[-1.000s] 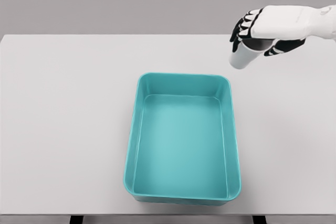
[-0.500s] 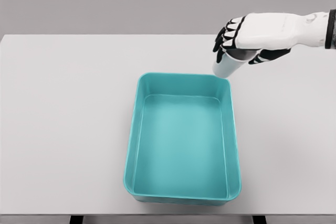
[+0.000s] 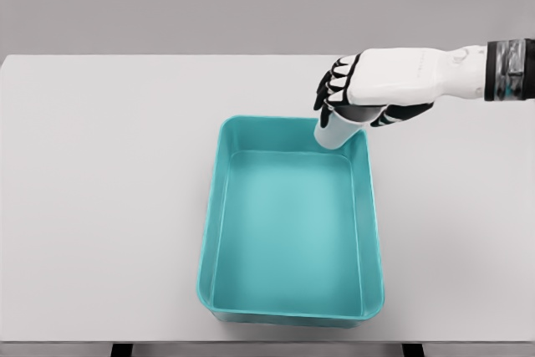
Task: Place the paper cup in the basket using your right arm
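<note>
Though the scene is searched for print, no brand, label or lettering can be read on anything. By count: one basket (image 3: 290, 298), one paper cup (image 3: 335, 133), one table (image 3: 109, 190), and one hand in view, the right hand (image 3: 372, 89), whose white arm (image 3: 493, 68) comes in from the right edge. That hand is clamped on the cup: its dark-tipped fingers (image 3: 334, 81) curl over the far side of the cup's upper part, and the thumb presses from the near side, so the cup hangs below the palm, tilted with its lower end toward the left. The cup is white and plain, held in the air over the far right corner of the basket, its lower end showing against the teal back wall just inside the rim; whether it touches that wall cannot be told. The basket is a teal rectangular tub with rounded corners, sitting on the pale grey table near the front edge. A dark band rings the forearm near the picture's right edge.
</note>
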